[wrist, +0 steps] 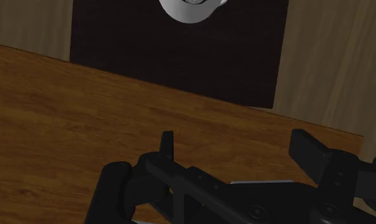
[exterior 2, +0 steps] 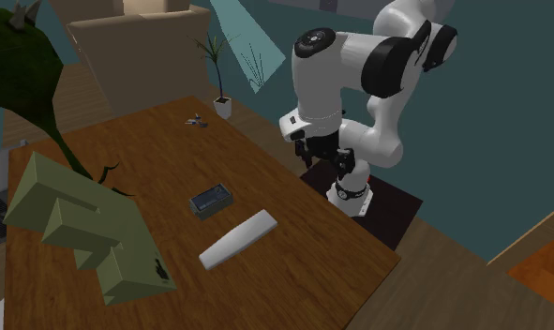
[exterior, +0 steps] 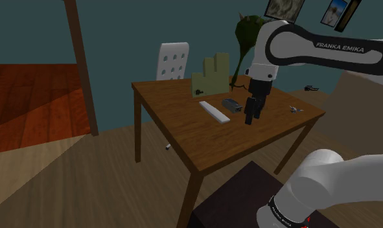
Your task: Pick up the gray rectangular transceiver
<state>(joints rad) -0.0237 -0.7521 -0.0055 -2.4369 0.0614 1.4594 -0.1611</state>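
On the wooden table (exterior: 183,136), a flat white bar (exterior: 213,111) lies left of the gray rectangular transceiver (exterior: 232,105), which rests flat near the table's middle, just beside the bar. Right of it in the shoulder view, the gripper (exterior: 250,118) hangs above the table, apart from the transceiver, its fingers (wrist: 307,149) spread wide around nothing.

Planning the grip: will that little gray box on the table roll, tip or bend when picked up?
The gray box looks rigid and flat-sided, lying low on the table, so it probably won't roll, tip or bend. It is small beside the gripper, so likely light. Smooth sides might slip.
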